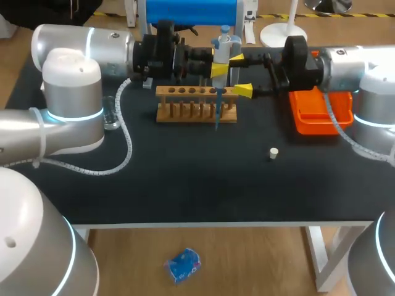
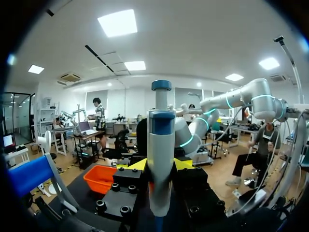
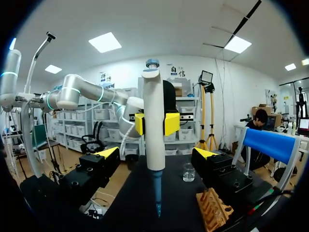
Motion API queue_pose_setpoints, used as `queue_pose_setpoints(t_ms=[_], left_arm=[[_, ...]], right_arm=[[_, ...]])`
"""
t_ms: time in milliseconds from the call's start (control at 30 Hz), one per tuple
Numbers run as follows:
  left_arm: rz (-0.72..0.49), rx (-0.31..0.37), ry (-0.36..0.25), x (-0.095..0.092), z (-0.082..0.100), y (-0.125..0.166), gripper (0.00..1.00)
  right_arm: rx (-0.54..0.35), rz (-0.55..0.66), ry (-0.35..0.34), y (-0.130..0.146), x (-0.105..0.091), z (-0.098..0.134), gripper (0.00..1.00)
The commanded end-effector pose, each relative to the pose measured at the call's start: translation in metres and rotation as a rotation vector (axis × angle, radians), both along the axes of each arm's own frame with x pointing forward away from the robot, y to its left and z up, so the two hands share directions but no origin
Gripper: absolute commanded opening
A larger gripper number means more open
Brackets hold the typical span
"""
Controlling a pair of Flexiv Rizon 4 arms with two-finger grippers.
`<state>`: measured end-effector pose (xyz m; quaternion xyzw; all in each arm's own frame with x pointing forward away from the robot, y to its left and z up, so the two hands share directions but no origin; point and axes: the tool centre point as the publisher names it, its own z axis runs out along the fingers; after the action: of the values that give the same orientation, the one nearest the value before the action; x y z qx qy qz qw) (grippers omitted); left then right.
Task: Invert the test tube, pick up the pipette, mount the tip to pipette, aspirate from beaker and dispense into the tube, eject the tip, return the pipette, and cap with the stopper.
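Gripping the pipette (image 1: 223,42) upright with the left gripper (image 1: 220,64), yellow tips pressed onto the white body from both sides, up above the right end of the wooden test tube rack (image 1: 185,106). Carrying a blue pipette tip (image 1: 216,117) on the lower end, pointing straight down across the rack's front in the head view. It is not down in one of the rack's holes but hanging clear before it.

Coming in head-on from the other side with the right gripper (image 1: 239,75). Spread wide, one finger either side of the pipette, touching it on neither, as seen plainly from the right wrist.

Behind the right gripper, on the table's (image 1: 185,191) right side: an orange tray (image 1: 321,120). Out alone on the black top, nearer the front edge and well apart from the rack: a small white stopper (image 1: 273,153). Far over on the left side: a clear glass beaker (image 1: 112,116), standing upright. At the back, behind the pipette: a blue-topped stand (image 1: 191,12).
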<state>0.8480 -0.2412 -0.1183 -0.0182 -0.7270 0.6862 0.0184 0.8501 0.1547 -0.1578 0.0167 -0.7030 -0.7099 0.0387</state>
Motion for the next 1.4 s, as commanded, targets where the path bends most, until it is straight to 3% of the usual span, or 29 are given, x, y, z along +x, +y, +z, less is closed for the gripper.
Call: queue_pose_setpoints(t_ms=[33, 933, 1067, 1233, 1400], left_arm=[[0.002, 0.002, 0.000, 0.001, 0.000, -0.001, 0.00], [0.021, -0.008, 0.018, 0.002, -0.005, -0.002, 0.00], [0.018, -0.011, 0.020, 0.002, -0.006, -0.003, 0.00], [0.017, -0.015, 0.024, 0.002, -0.007, -0.004, 0.00], [0.016, -0.018, 0.027, 0.002, -0.008, -0.004, 0.00]], right_arm=[[-0.007, -0.001, 0.000, 0.006, 0.000, 0.000, 1.00], [-0.006, 0.012, -0.016, 0.032, -0.002, -0.003, 1.00], [-0.005, 0.014, -0.014, 0.033, -0.001, -0.002, 0.84], [-0.001, 0.014, -0.009, 0.034, 0.000, -0.003, 0.51], [0.000, 0.017, -0.001, 0.036, 0.000, -0.005, 0.47]])
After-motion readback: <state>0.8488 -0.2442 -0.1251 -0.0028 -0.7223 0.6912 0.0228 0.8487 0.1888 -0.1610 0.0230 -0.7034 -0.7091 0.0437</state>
